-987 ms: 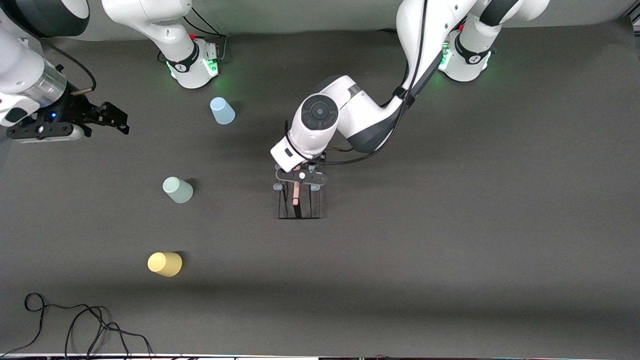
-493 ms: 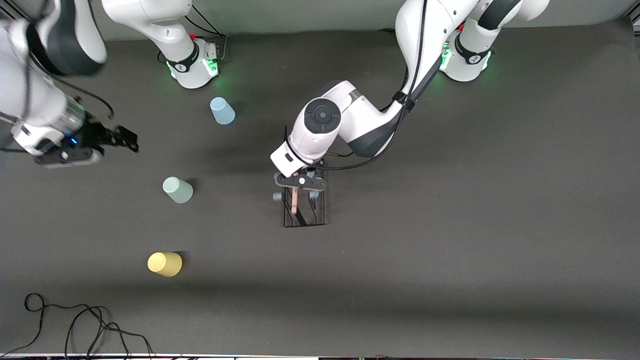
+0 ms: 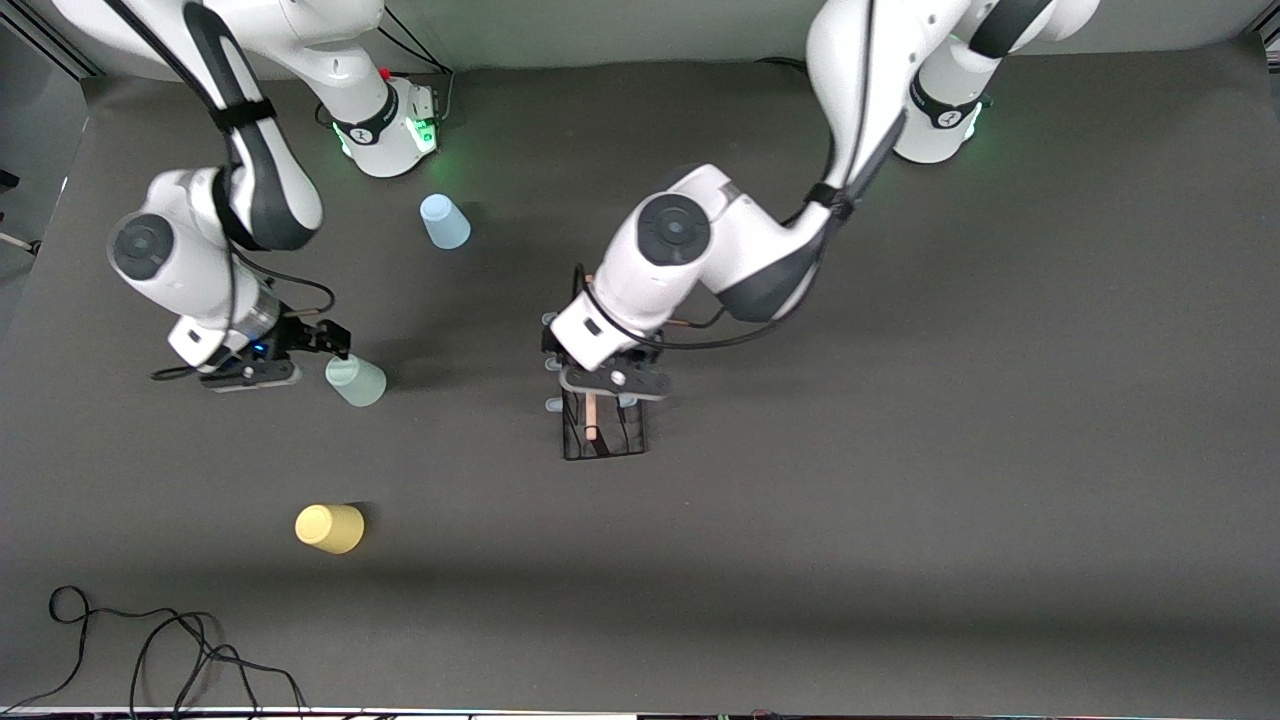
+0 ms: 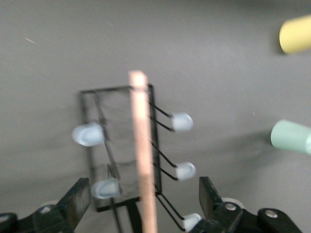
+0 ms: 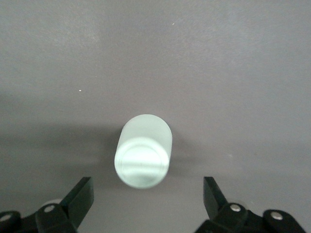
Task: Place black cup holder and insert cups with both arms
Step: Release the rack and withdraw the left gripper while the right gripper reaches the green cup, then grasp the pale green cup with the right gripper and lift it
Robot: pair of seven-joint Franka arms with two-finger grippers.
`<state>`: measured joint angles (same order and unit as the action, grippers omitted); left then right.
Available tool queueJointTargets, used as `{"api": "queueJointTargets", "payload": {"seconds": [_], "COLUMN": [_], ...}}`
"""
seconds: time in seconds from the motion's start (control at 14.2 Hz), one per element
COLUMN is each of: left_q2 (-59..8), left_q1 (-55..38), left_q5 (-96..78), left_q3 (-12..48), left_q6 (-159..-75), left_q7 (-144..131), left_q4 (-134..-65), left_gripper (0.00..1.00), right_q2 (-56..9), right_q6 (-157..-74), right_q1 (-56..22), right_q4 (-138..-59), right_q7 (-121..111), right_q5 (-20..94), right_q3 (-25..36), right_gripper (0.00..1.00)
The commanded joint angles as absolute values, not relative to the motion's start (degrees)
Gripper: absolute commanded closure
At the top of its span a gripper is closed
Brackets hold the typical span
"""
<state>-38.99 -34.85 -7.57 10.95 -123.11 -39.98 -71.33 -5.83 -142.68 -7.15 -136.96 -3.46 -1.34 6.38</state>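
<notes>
The black cup holder (image 3: 603,438) stands on the mat in the middle of the table, its wooden rod handle (image 3: 592,415) level. My left gripper (image 3: 610,382) is over it, open, with the rod (image 4: 142,145) between the fingers and untouched; pale pegs (image 4: 182,121) stick out on both sides. My right gripper (image 3: 330,345) is open, just beside the mint green cup (image 3: 356,381), which stands upside down ahead of the fingers in the right wrist view (image 5: 143,158). The light blue cup (image 3: 444,221) is near the right arm's base. The yellow cup (image 3: 330,528) is nearer the front camera.
A black cable (image 3: 150,650) lies coiled at the table's near edge, toward the right arm's end. The left wrist view also shows the yellow cup (image 4: 295,34) and mint cup (image 4: 290,137) off to one side.
The right arm has swung in from the table's end and lowered its gripper beside the mint cup. The left gripper and the cup holder have shifted slightly toward the front camera.
</notes>
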Motion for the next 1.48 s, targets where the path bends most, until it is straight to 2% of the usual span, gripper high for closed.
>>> {"api": "queueJointTargets", "payload": {"seconds": [0.0,0.14,0.35,0.42,0.63,0.7,0.85,0.99,1.13,1.27,1.41], "left_q2": [-31.3,-27.2,-19.4,-17.5,-10.7,-8.7,-4.3,0.1,0.8,1.1,2.0], "left_q1": [-28.7,-23.0,-13.9,-10.8,-3.8,-2.3,0.4,4.0,5.1,5.8,6.1], "left_q5": [-5.4,1.9,4.9,4.7,4.6,4.6,4.6,4.6,4.6,5.1,5.1], "left_q3": [10.9,10.6,10.3,10.4,10.3,10.2,10.1,10.1,10.1,10.0,8.6], "left_q6": [-110.8,-102.5,-102.0,-101.6,-101.9,-101.6,-101.2,-103.1,-101.8,-99.6,-97.7], "left_q7": [-36.1,-33.9,-26.5,-23.1,-18.6,-17.5,-13.2,-7.9,-7.4,-7.3,-6.6], "left_q4": [-72.6,-74.2,-81.5,-82.9,-88.8,-90.4,-94.3,-99.4,-99.6,-99.8,-99.8], "left_gripper": [0.0,0.0,0.0,0.0,0.0,0.0,0.0,0.0,0.0,0.0,0.0], "right_q2": [-10.2,-12.6,-14.7,-14.6,-13.3,-11.8,-7.2,-1.3,2.5,3.2,3.1], "right_q6": [-148.9,-151.2,-151.9,-151.3,-147.5,-145.8,-142.2,-133.6,-122.0,-109.1,-101.3], "right_q1": [-7.6,-7.6,-7.5,-7.5,-7.5,-7.5,-7.6,-7.6,-7.6,-7.6,-7.7], "right_q4": [-137.6,-137.7,-138.0,-138.0,-137.6,-137.3,-136.4,-133.5,-126.5,-116.8,-109.8], "right_q7": [-3.6,-3.5,-3.4,-3.4,-3.5,-3.5,-3.6,-3.5,-3.3,-1.5,0.8], "right_q5": [-1.5,-1.5,-1.5,-1.5,-1.5,-1.5,-1.5,-1.5,-1.5,-1.5,-1.5], "right_q3": [6.5,6.5,6.5,6.5,6.5,6.5,6.5,6.3,6.2,6.2,6.1], "right_gripper": [0.0,0.0,0.01,0.09,0.61,0.73,0.74,0.74,0.74,0.75,0.78]}}
